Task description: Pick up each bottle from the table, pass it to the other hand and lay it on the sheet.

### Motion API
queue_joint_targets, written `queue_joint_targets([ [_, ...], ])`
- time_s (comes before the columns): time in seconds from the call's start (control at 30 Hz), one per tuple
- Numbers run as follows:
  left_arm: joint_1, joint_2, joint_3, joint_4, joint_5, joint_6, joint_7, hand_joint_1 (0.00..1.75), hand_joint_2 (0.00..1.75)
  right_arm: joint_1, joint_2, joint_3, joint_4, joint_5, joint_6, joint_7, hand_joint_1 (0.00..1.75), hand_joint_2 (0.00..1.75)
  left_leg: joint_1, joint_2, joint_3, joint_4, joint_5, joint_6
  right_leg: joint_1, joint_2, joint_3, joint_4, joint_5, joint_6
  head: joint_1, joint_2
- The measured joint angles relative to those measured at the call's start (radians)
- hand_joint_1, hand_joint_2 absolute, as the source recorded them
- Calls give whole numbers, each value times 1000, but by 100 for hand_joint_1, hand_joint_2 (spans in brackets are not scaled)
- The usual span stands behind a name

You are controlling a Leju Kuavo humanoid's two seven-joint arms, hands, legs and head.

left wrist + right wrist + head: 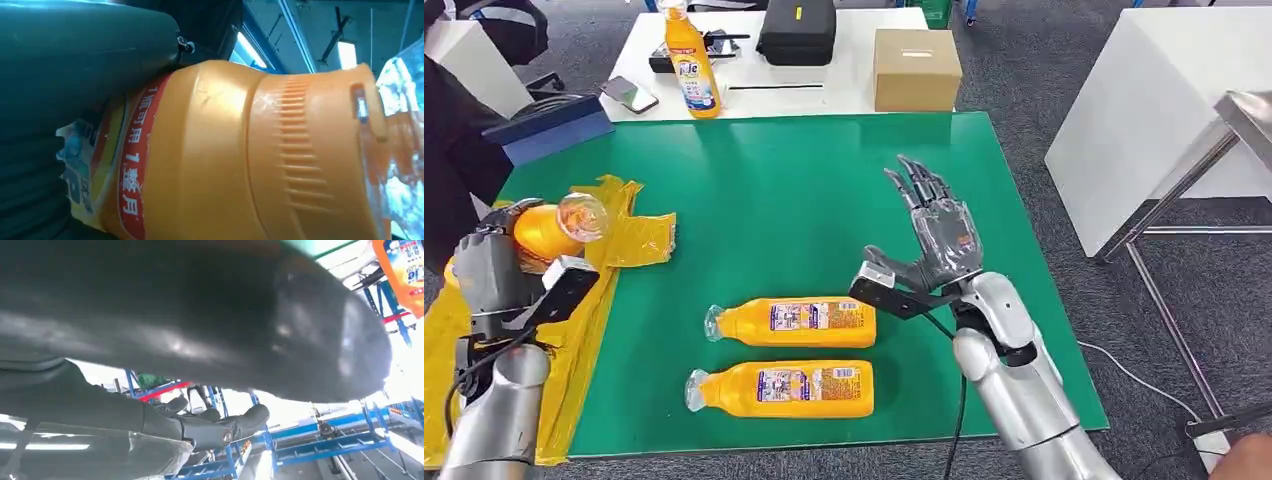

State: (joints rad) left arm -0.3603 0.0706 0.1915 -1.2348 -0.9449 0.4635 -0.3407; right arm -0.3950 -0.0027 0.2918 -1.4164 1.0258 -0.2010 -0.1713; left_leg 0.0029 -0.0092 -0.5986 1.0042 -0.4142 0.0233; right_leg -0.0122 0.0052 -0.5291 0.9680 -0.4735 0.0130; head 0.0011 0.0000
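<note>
- Green table mat [804, 190]: spread over the table; the other task items are carried on it.
- Yellow plastic sheet [629, 235]: laid along the mat's left edge, crumpled.
- Right hand [929, 245]: raised over the mat's right half, fingers spread apart, nothing held.
- Left hand [494, 270]: closed around a held orange bottle [549, 230] above the yellow plastic sheet; in the left wrist view the bottle's ribbed orange shoulder [280, 150] and clear cap are seen close up.
- Two orange bottles lying on the mat, side by side, caps to the left: the farther lying bottle [794, 322] and the nearer lying bottle [784, 388].
- Upright orange bottle [690, 65]: standing on the white table [844, 85] behind, beside a cardboard box [916, 68] and a black case [797, 32].
</note>
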Motion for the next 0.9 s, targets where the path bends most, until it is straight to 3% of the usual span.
queue_joint_targets([
  [0.23,-11,16,-11,48,-14,3,9,175,175,2,-1,2,0,0,1,0,0,0,-1,0,0,0,0,0,0,0,0,0,0,0,0,0],
  [0.33,-28,26,-23,99,-122,22,68,175,175,3,-1,4,0,-2,11,-1,0,0,-1,-1,0,0,0,0,-1,0,0,0,0,0,0,0],
  [0.6,-137,47,-65,515,-324,146,123,175,175,66,0,61,-20,58,24,22,0,0,0,0,0,0,0,0,-1,0,0,0,0,0,0,0],
  [0.7,-168,46,-79,617,-337,125,123,147,175,94,1,86,-52,87,37,43,0,0,0,-1,-1,0,0,0,-1,0,-1,0,0,0,0,0],
  [0.73,-178,46,-82,641,-347,121,124,0,175,103,1,94,-64,93,40,46,0,0,-1,-1,-1,0,0,0,-1,0,-1,0,0,0,0,0],
  [0.77,-188,46,-85,661,-357,113,130,0,0,114,1,101,-73,97,40,48,0,0,-1,-1,-1,0,0,0,-1,0,-1,0,0,0,0,0],
  [0.9,-227,46,-106,737,-394,65,147,0,0,143,1,121,-110,106,40,51,0,0,-1,-1,0,0,0,0,-1,0,0,0,0,0,0,0],
])
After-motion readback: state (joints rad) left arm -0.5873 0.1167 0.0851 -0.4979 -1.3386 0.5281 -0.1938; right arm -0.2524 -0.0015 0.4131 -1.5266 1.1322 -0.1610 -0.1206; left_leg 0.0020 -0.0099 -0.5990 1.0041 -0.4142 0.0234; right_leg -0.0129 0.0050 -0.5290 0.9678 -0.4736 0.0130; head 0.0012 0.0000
